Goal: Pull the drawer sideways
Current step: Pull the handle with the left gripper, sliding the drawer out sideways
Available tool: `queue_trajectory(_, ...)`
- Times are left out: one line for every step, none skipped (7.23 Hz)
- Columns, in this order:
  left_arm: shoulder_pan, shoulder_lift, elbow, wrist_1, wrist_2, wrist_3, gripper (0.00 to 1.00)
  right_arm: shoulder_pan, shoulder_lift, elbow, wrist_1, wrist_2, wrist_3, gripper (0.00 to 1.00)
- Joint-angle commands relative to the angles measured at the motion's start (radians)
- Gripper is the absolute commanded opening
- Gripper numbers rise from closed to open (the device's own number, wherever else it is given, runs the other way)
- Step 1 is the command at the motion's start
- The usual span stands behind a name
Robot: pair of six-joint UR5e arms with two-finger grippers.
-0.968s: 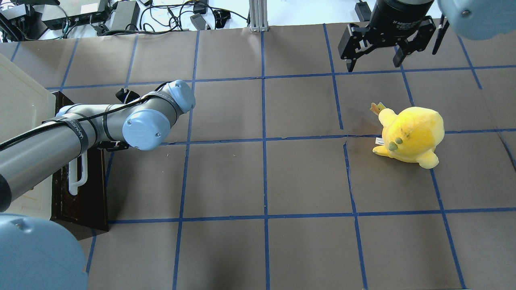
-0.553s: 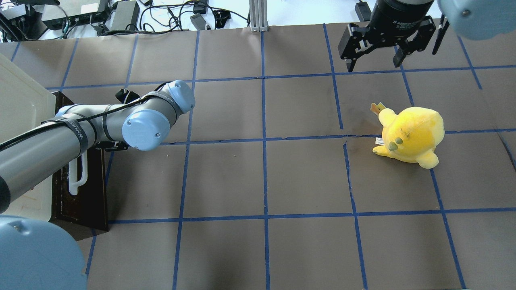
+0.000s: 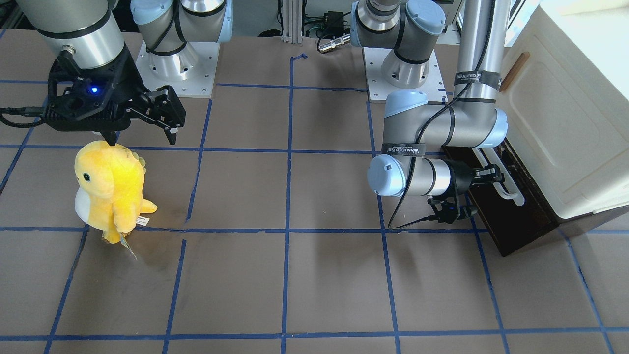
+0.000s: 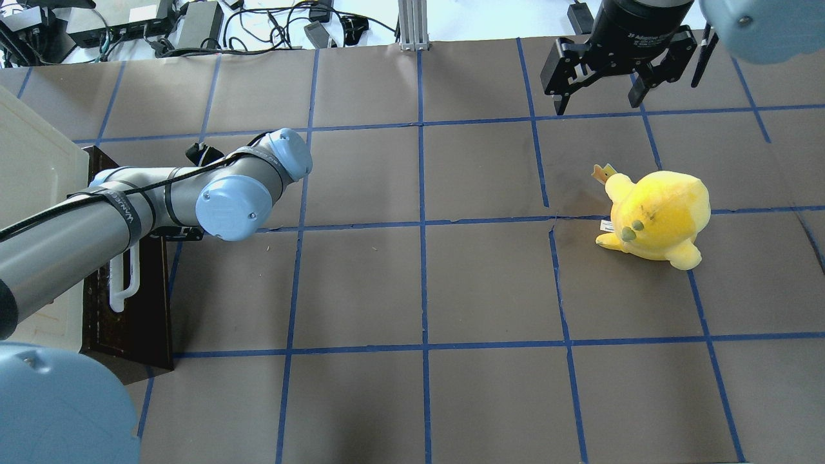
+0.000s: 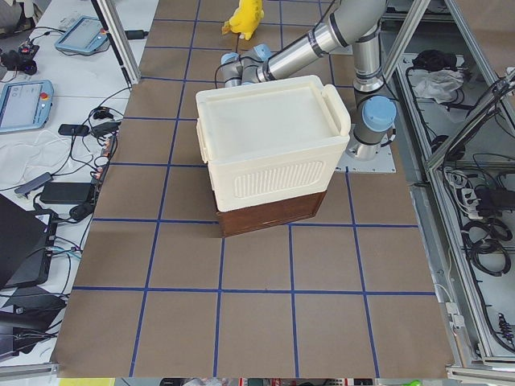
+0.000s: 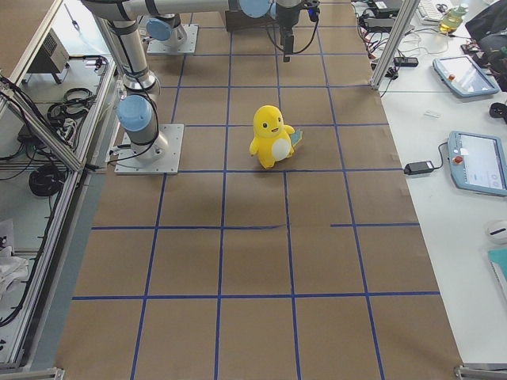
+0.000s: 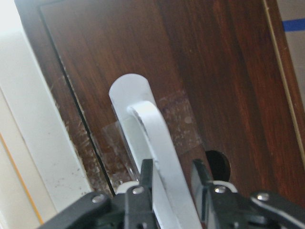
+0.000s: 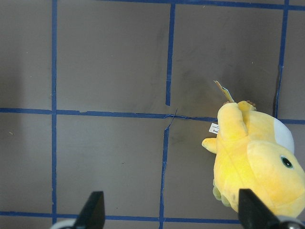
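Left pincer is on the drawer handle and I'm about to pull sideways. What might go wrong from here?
1. The left pincer clamps the white handle near its middle, but the drawer may still twist and jam.
2. The fingers hold a smooth bar and may slide along it.
3. No fastening shows on the cabinet, so the whole unit might slide across the table instead of opening.

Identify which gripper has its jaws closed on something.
The left gripper, clamped on the drawer's white handle; the right gripper hangs open near the yellow plush.
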Motion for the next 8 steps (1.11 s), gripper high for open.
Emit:
queue_trajectory(-0.003,-0.002,0.004,0.002,0.000,0.005,0.30,0.000,0.000,0.000,0.000,0.000,0.000,1.00)
queue_trajectory(-0.009,-0.004,0.006,0.002,0.000,0.006,0.28,0.000,0.000,0.000,0.000,0.000,0.000,1.00)
queue_trajectory(-0.024,-0.005,0.009,0.005,-0.002,0.008,0.26,0.000,0.000,0.000,0.000,0.000,0.000,1.00)
queue_trajectory(-0.039,-0.005,0.010,0.008,-0.002,0.014,0.24,0.000,0.000,0.000,0.000,0.000,-0.002,1.00)
queue_trajectory(-0.041,-0.005,0.015,0.008,-0.021,0.018,0.24,0.000,0.000,0.000,0.000,0.000,-0.002,1.00)
queue_trajectory(-0.067,-0.004,0.024,0.010,-0.046,0.029,0.24,0.000,0.000,0.000,0.000,0.000,0.000,1.00)
queue_trajectory(-0.104,-0.001,0.044,0.011,-0.054,0.029,0.24,0.000,0.000,0.000,0.000,0.000,0.000,1.00)
queue_trajectory(-0.113,-0.002,0.052,0.016,-0.107,0.035,0.24,0.000,0.000,0.000,0.000,0.000,0.000,1.00)
